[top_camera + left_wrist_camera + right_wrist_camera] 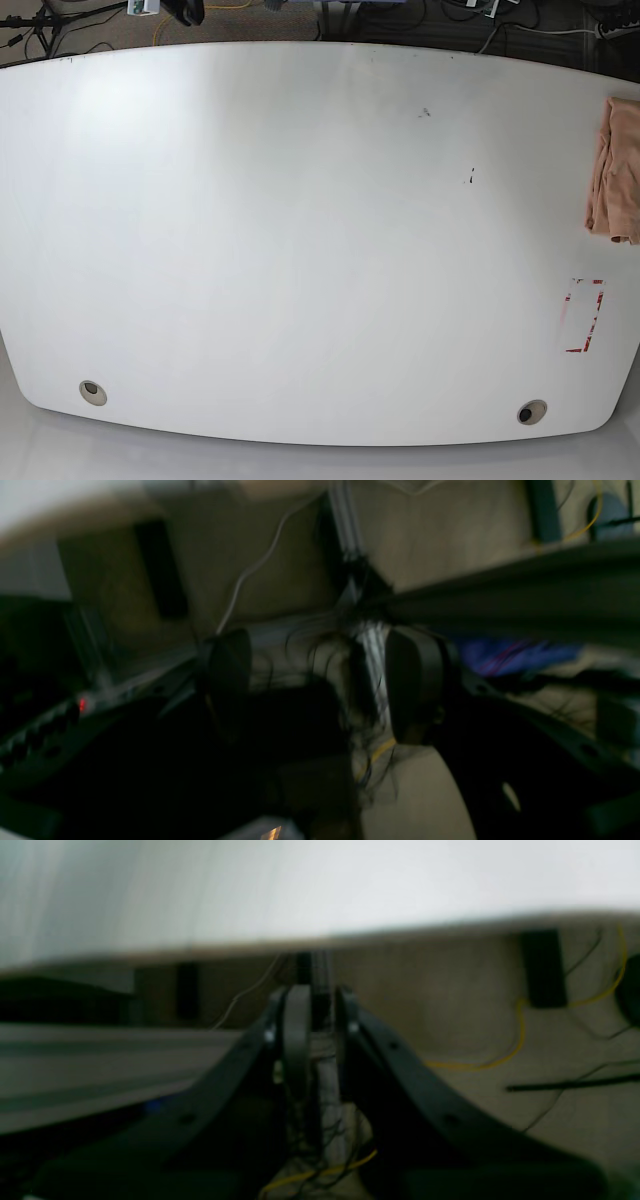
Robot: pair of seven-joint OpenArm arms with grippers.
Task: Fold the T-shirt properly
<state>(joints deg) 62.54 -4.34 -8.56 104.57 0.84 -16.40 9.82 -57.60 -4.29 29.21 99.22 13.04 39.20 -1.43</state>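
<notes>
The peach T-shirt point(616, 172) lies bunched at the far right edge of the white table point(300, 250), partly cut off by the edge of the base view. Both arms just show at the top edge of the base view. In the blurred left wrist view my left gripper point(320, 680) is open, its two dark fingers wide apart with nothing between them, over floor and cables below table level. My right gripper point(320, 1030) has its fingers nearly together and holds nothing, facing down past the table's edge. No cloth shows in either wrist view.
A red-outlined rectangle point(583, 315) is marked on the table near the right edge, below the shirt. Two round cable holes point(92, 392) point(531, 411) sit near the front edge. Cables point(520, 1040) and dark frame parts lie on the floor beyond the table.
</notes>
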